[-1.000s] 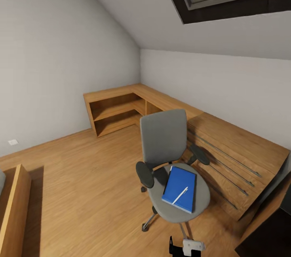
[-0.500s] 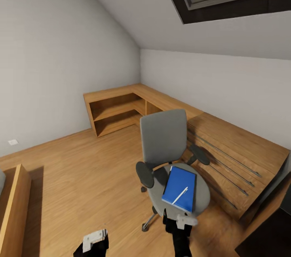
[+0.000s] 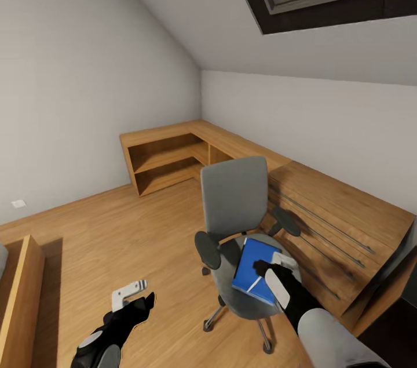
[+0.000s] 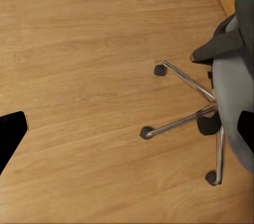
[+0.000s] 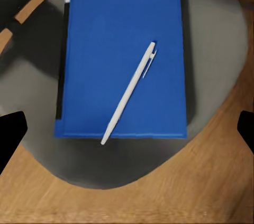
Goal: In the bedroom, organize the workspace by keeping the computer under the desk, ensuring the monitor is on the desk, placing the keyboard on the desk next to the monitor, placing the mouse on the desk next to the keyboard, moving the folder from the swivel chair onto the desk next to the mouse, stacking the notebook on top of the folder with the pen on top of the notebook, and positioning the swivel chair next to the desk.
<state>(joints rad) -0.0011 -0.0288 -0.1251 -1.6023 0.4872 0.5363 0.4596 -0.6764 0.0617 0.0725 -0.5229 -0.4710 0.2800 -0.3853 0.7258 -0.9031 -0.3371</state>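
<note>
Hovering our right gripper (image 3: 272, 268), jaws spread, above the swivel chair (image 3: 243, 223): pen (image 5: 128, 93) atop folder (image 5: 124, 49); left gripper (image 3: 130, 294) spread beside it.

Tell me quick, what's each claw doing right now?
Left gripper: open, empty, over the floor.
Right gripper: open, empty, above the folder and pen.

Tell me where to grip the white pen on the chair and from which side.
Grip the pen at mid-shaft from straight above, fingers either side across its width. It lies flat and diagonal on the blue folder, so only its long sides are free.
</note>
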